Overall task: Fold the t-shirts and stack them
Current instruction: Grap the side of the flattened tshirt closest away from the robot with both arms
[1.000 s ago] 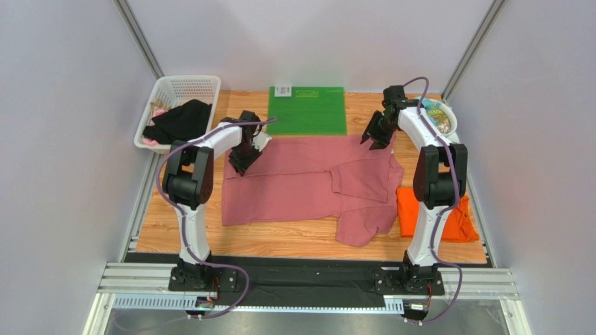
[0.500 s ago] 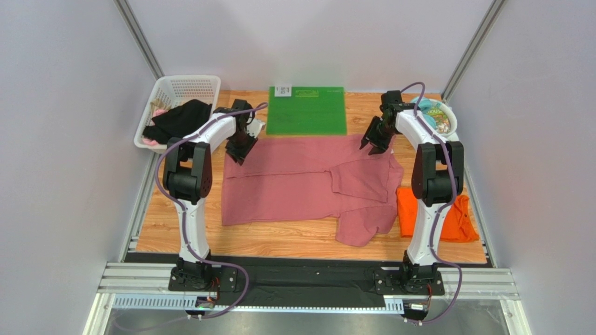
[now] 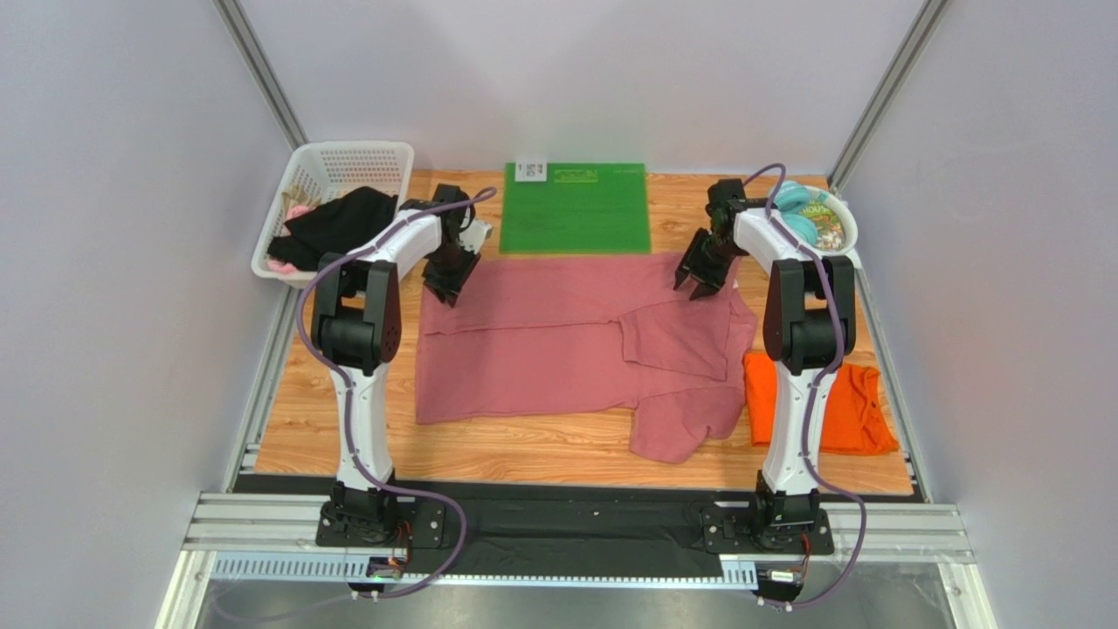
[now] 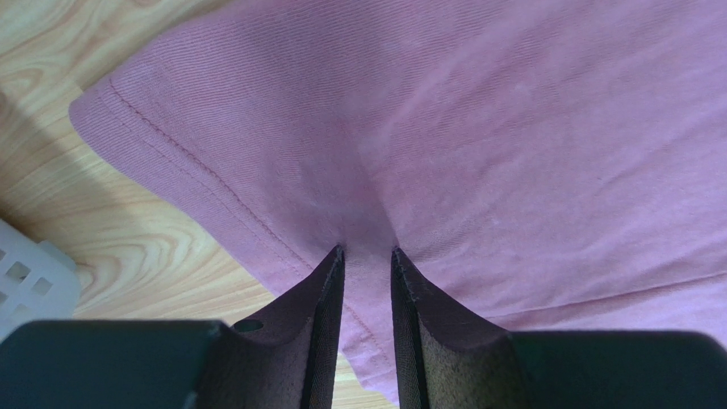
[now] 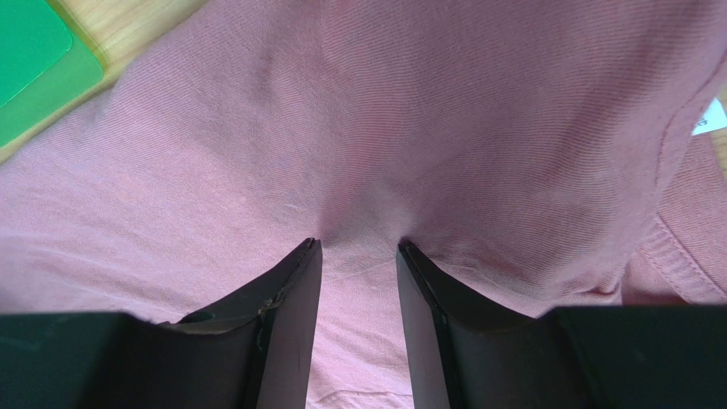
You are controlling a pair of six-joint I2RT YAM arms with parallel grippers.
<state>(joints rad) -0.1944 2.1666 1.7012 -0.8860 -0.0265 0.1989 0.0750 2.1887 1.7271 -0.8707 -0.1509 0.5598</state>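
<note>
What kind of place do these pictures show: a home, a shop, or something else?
Most likely a robotics laboratory test cell. Two white robot arms are bolted to a metal rail at a wooden table, plain white panel walls enclose it, and a dusty pink cloth t-shirt lies spread out.

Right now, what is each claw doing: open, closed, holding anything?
Left claw: partly open and empty over the pink t-shirt, near its hemmed corner.
Right claw: partly open and empty over the same pink t-shirt.
</note>
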